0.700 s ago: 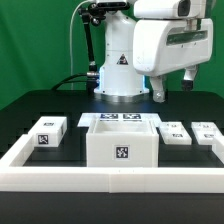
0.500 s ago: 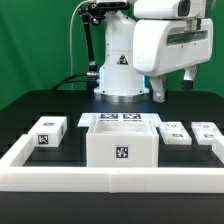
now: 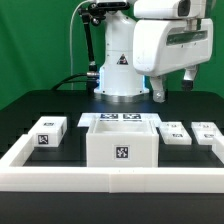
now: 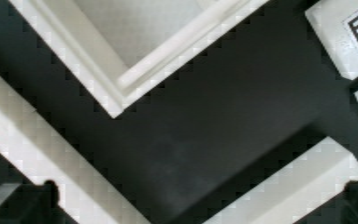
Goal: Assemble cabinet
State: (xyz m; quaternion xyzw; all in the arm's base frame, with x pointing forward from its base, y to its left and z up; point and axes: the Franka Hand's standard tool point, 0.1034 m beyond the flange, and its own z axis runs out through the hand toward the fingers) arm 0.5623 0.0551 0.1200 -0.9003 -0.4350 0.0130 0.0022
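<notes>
The cabinet body [image 3: 122,143], a large white box with a tag on its front, stands in the middle of the black table. One small white tagged block [image 3: 46,132] lies at the exterior view's left and two more [image 3: 176,133] [image 3: 205,131] at its right. My gripper [image 3: 172,88] hangs high above the table's right side, open and empty, far from every part. In the wrist view the gripper [image 4: 197,205] holds nothing. That view shows a white V-shaped corner [image 4: 140,60] and a tagged block [image 4: 354,30] far below.
A long low white border wall [image 3: 110,178] runs along the front and both sides. The marker board [image 3: 122,118] lies flat behind the cabinet body. The robot's base [image 3: 118,70] stands at the back. Wide white bands [image 4: 16,130] cross the wrist view.
</notes>
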